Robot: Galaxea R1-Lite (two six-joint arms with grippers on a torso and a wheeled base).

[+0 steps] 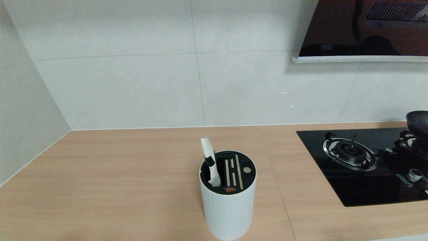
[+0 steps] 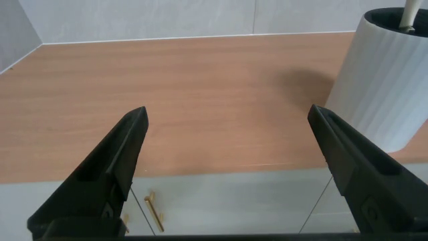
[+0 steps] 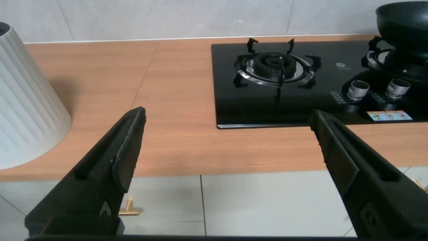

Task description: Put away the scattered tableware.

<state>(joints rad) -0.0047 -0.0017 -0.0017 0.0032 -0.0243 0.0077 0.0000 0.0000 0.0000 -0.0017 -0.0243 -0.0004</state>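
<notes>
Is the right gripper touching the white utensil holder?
Apart. The right wrist view shows bare countertop between the open right gripper and the white utensil holder.

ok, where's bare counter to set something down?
Widest free patch: countertop between the side wall and the white holder. Narrower strip between holder and cooktop. Crowded on the cooktop: burners and a dark pot.

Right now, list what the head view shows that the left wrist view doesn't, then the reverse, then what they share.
Head view, not left wrist: the gas stove, a dark pot at its right edge, the range hood, and the black slotted insert. Left wrist, not head: the left gripper, open, and a brass cabinet handle below the counter edge. Shared: the white ribbed holder, the utensil handle standing in it, the counter, the tiled wall.
</notes>
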